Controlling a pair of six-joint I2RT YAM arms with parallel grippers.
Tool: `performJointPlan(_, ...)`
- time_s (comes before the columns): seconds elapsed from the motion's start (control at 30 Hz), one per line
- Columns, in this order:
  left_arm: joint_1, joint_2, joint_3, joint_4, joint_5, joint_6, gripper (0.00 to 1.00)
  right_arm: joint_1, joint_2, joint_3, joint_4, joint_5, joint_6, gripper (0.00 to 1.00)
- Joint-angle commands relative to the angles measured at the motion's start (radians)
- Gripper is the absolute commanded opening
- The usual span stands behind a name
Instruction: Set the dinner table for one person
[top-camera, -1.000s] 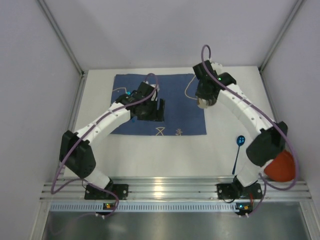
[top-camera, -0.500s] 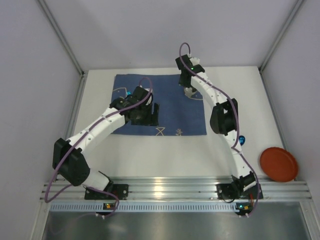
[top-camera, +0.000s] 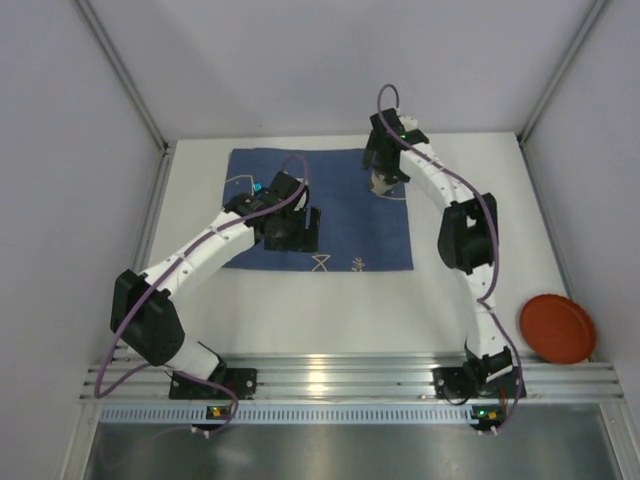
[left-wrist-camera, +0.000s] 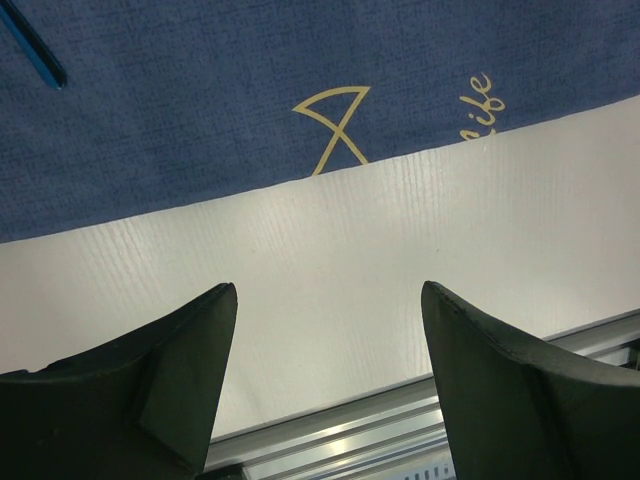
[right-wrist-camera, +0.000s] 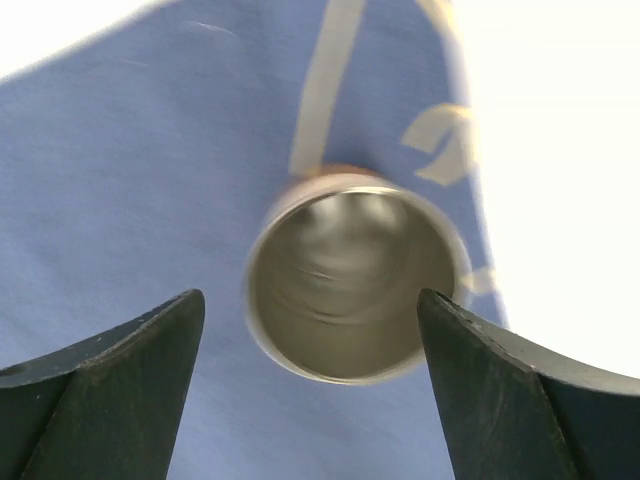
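Cup (right-wrist-camera: 355, 275), plate (top-camera: 557, 328), mat (top-camera: 350, 230) — one each

Blue mat (top-camera: 350, 222) on dinner table (top-camera: 300, 310)

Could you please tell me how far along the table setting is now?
Done: the blue mat is laid and a metal cup stands upright at its far right corner. In hand: nothing; the right gripper has its fingers open at the cup, and the left gripper is open and empty. Left: the red plate lies off the mat.
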Motion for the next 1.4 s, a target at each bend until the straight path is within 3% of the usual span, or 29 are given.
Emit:
performJointPlan(0.0,0.001,0.014,0.026,0.014,0.044,0.02,0.8,-0.113,-0.33,-0.194,0.043,0.042,-0.042,0.88)
performJointPlan(0.13,-0.004,0.028,0.01,0.054,0.081,0.021,0.8,-0.314,-0.585,-0.684,0.051,0.007,-0.036,0.88)
performJointPlan(0.2,-0.005,0.028,-0.015,0.079,0.095,0.006,0.8,-0.4,-0.718,-0.852,0.068,-0.114,-0.033,0.89)
performJointPlan(0.23,-0.007,0.027,-0.026,0.091,0.099,-0.002,0.8,-0.501,-0.758,-1.007,0.07,-0.16,-0.032,0.89)
performJointPlan(0.33,-0.011,0.019,-0.07,0.146,0.124,-0.025,0.79,-0.592,-0.91,-1.243,0.097,-0.257,-0.078,0.89)
performJointPlan(0.43,-0.013,0.02,-0.084,0.172,0.144,-0.028,0.79,-0.594,-1.012,-1.34,0.108,-0.268,-0.124,0.89)
performJointPlan(0.63,-0.013,0.05,-0.069,0.174,0.167,0.003,0.79,-0.586,-1.047,-1.379,0.124,-0.276,-0.11,0.87)
performJointPlan(0.87,-0.016,0.017,-0.09,0.142,0.156,0.027,0.79,-0.58,-1.001,-1.365,0.448,-0.596,-0.029,0.8)
performJointPlan(1.1,-0.016,-0.039,-0.102,0.093,0.124,0.041,0.79,-0.557,-0.745,-1.229,0.792,-0.725,0.186,0.75)
performJointPlan(1.37,-0.015,0.002,-0.069,0.088,0.083,0.03,0.79,-0.512,-0.526,-0.994,0.826,-0.762,0.253,0.74)
